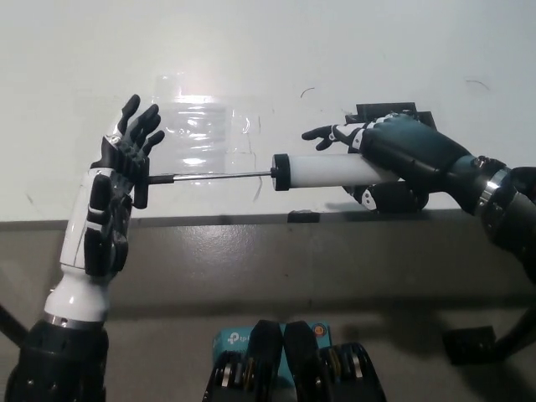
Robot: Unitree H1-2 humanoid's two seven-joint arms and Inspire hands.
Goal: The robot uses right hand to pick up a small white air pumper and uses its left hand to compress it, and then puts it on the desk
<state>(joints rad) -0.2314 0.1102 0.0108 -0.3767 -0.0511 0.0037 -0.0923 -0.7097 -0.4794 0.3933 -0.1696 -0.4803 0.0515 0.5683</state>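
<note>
Compressing stroke: you are at its start, with the rod fully drawn out, so everything depends on a straight push.
Right hand: your black right hand (402, 155) is wrapped around the white barrel of the air pumper (322, 170), holding it level above the desk (335, 50) near its front edge; the barrel's black collar points away from this hand toward the white one.
Left hand: your white left hand (121, 172) stands upright at the far end of the rod, fingers spread and gripping nothing, palm at the black T-handle (141, 188); whether it touches yet, you cannot tell.
Rod: the thin piston rod (213, 176) runs between the two hands, level.
Push: seat the palm flat on the T-handle, then drive along the rod's line toward the right hand.
Brace: keep the right hand's hold firm so the barrel does not slide back.
Risk: an off-axis push would probably bend the rod or slip off the handle.
Clutter: clear plastic film (197, 126) lies on the desk beyond the rod; a black object (387, 110) sits behind the right hand.
</note>
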